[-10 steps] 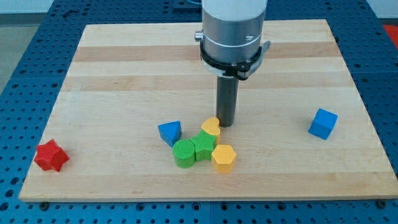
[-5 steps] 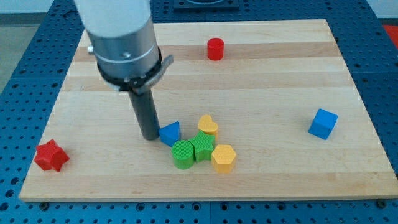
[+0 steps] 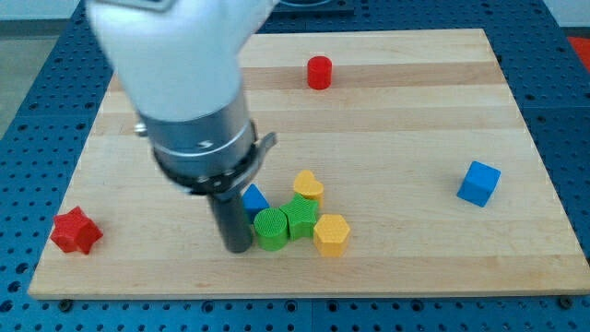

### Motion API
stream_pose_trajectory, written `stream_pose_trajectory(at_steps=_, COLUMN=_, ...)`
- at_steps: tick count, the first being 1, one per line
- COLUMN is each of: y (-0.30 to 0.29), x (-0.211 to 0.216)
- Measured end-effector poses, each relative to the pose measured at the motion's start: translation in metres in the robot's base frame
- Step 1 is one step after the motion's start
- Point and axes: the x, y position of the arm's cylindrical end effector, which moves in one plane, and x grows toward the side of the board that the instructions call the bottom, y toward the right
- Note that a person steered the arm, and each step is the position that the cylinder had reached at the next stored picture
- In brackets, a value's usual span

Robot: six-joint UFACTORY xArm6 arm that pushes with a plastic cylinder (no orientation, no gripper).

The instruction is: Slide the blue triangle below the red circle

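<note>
The blue triangle (image 3: 254, 198) lies at the board's lower middle, partly hidden behind my rod. The red circle (image 3: 319, 72) stands far off near the view's top, right of centre. My tip (image 3: 238, 248) rests on the board just below and to the left of the blue triangle, right beside the green circle (image 3: 271, 229). The rod's body covers the triangle's left part.
A green block (image 3: 300, 218), a yellow heart (image 3: 309, 185) and a yellow hexagon (image 3: 331, 233) cluster right of the blue triangle. A red star (image 3: 76, 231) lies at the lower left. A blue cube (image 3: 478, 183) sits at the right. The wooden board (image 3: 415, 120) ends close below the cluster.
My tip went from right of the yellow heart to the triangle's left side, then down to its lower left. The blocks have hardly shifted.
</note>
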Motion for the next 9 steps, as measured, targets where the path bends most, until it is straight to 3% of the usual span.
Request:
stream_pose_trajectory(at_steps=6, y=-0.001, x=-0.138)
stream_pose_trajectory(at_steps=9, y=0.051, x=-0.137)
